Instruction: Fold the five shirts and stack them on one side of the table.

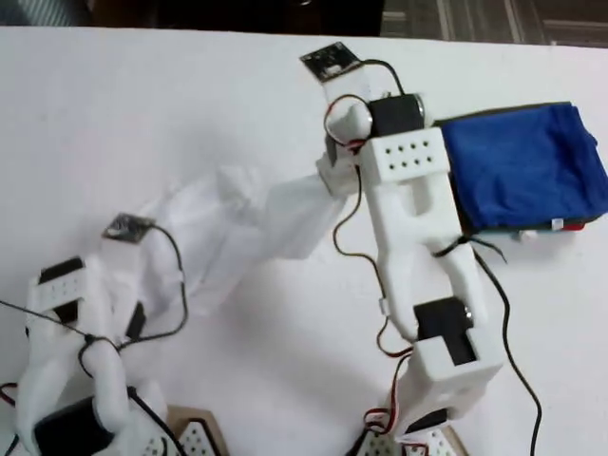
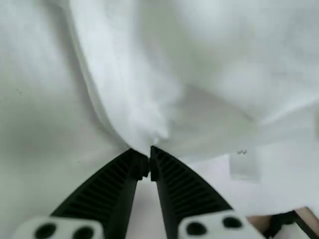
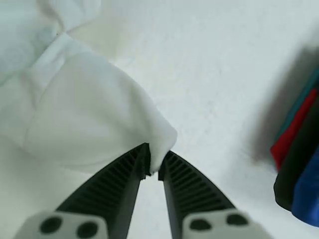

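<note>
**White shirt held between two pincers, stack off to the right**

Nearest the arm bases, the left pincer [image 2: 149,160] sits low over the worktop [image 1: 142,114]. Its black ribbed fingers [image 2: 112,191] are pressed together at the tips, pinching an edge of the white shirt [image 1: 237,223]. From that grip the cloth rises and fans out in soft folds. A small tag on it shows just beside the pincer in the left wrist view.

Farther out, the white shirt lies across the middle of the worktop. It is bunched and loosely drawn out, running from the left arm up towards the right arm.

At its far end the right pincer [image 3: 154,160] has its tips nearly closed on a rounded corner of the same shirt. The fabric there is lifted a little, with the bare worktop beyond it.

To the right of that arm's wrist, near the worktop's edge, rests the stack [image 1: 518,228] of folded shirts. A blue shirt [image 1: 527,161] lies on top. In the right wrist view, red, teal and black edges show beneath it. The stack and the white shirt lie apart, with the right arm between them.
</note>
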Robot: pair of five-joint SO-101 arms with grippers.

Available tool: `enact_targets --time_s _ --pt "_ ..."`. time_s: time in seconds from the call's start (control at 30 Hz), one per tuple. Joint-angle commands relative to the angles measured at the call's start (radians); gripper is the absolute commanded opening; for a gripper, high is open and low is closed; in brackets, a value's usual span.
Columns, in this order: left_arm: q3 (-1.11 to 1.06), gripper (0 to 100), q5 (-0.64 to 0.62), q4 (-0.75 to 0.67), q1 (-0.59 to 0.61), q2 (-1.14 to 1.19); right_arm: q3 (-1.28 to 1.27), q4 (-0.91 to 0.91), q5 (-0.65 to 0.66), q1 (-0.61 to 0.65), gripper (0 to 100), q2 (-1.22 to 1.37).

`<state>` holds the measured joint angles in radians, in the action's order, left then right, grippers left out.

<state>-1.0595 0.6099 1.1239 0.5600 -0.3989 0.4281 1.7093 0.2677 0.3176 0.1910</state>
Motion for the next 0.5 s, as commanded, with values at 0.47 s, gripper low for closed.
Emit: enact_targets --time_s 0.47 --pt "0.059 23 0.011 0.060 -0.006 0.020 0.040 0.002 0.009 -0.010 1.9 -0.062"
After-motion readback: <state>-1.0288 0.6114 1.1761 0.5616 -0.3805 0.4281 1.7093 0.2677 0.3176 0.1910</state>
